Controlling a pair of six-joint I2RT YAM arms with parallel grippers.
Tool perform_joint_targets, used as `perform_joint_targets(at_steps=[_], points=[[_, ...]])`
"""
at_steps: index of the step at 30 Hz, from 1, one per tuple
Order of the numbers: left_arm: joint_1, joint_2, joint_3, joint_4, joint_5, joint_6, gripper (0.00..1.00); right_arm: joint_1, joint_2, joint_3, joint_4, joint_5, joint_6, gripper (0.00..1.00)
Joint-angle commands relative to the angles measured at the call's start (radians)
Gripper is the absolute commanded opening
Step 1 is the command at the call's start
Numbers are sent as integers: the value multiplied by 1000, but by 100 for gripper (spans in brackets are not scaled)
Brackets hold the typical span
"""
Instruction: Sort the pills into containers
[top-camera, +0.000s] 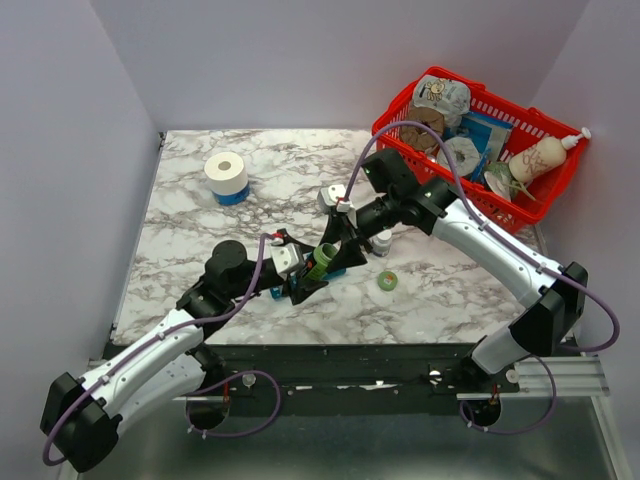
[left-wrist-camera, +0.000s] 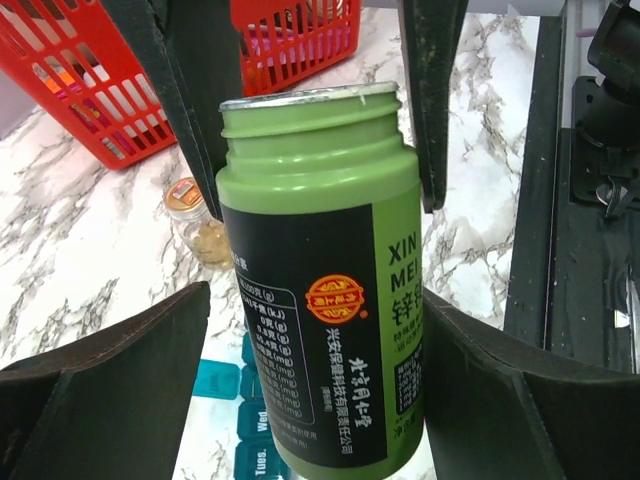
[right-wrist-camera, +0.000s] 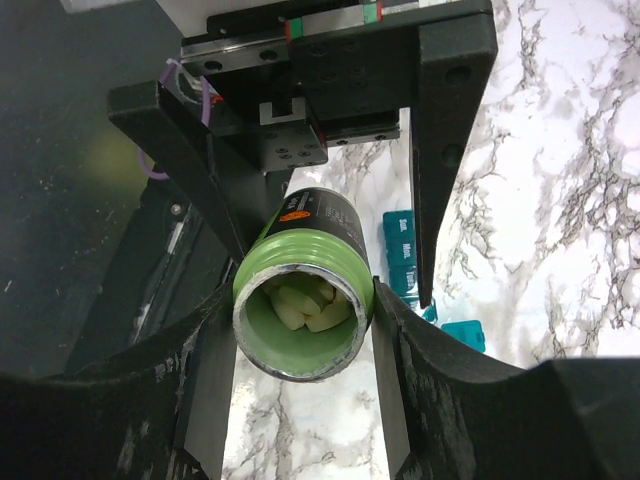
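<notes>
The left end effector (left-wrist-camera: 315, 300) clamps the green bottle (left-wrist-camera: 320, 260) — the right end effector (right-wrist-camera: 303, 320) seemingly pinches its open mouth.

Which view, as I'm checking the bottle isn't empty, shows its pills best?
Right wrist looks into the open green bottle at its pale pills. Left wrist shows only its labelled side; top external, no pills.

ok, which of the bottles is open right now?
The green bottle held up off the table. Its cap is off and pale pills show in its mouth. The small clear jar behind it has its lid on.
</notes>
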Motion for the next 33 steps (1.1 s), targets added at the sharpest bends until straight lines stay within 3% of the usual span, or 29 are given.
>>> perform_joint_targets(at_steps=[1, 10, 14, 18, 26, 33], points=[[3, 16, 43, 47, 5, -24, 86, 15, 12, 24, -7, 17, -5, 22], [3, 16, 63, 30, -5, -52, 74, 21, 18, 24, 5, 71, -4, 22], [3, 27, 71, 4, -1, -41, 60, 21, 20, 28, 7, 77, 1, 22], [3, 37, 75, -19, -3, -29, 52, 22, 20, 31, 8, 74, 9, 22], [3, 27, 57, -7, -23, -24, 68, 21, 19, 31, 20, 64, 33, 22], [3, 39, 52, -7, -17, -27, 66, 21, 21, 30, 27, 54, 47, 22]])
